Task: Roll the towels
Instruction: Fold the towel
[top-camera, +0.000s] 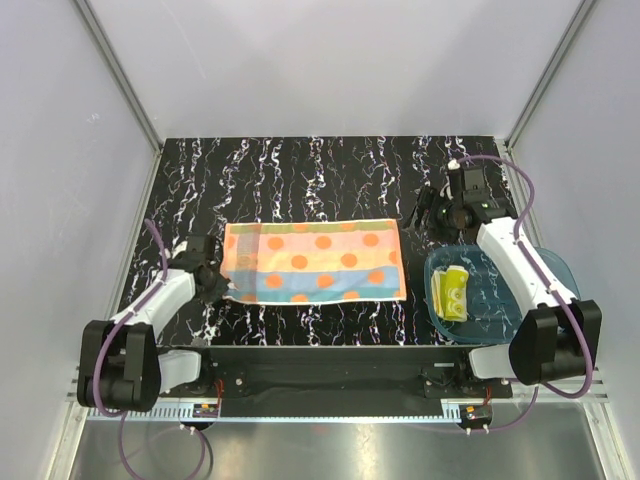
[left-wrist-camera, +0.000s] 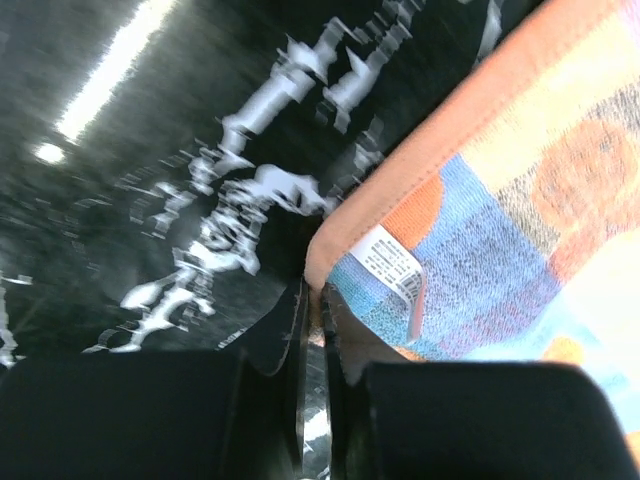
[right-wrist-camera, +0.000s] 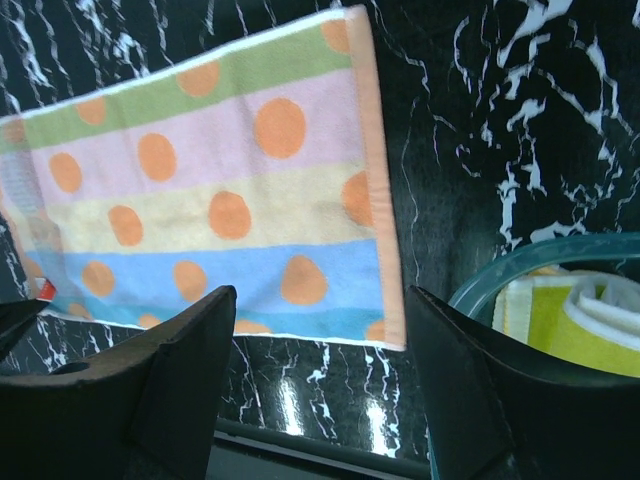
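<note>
A striped towel with orange dots (top-camera: 315, 262) lies spread flat in the middle of the black marbled table (top-camera: 300, 170). The left gripper (top-camera: 213, 290) sits at the towel's near-left corner, its jaws pressed almost together on the cloth's edge; in the left wrist view the fingers (left-wrist-camera: 300, 350) meet just beside the small white label (left-wrist-camera: 390, 262) sewn at that corner. The yellow towel (top-camera: 452, 292) lies rolled inside a translucent blue tray (top-camera: 490, 320) at the right, not covered by the right arm crossing above the tray. The right gripper (top-camera: 430, 212) hovers with jaws spread off the striped towel's far-right corner, holding nothing.
</note>
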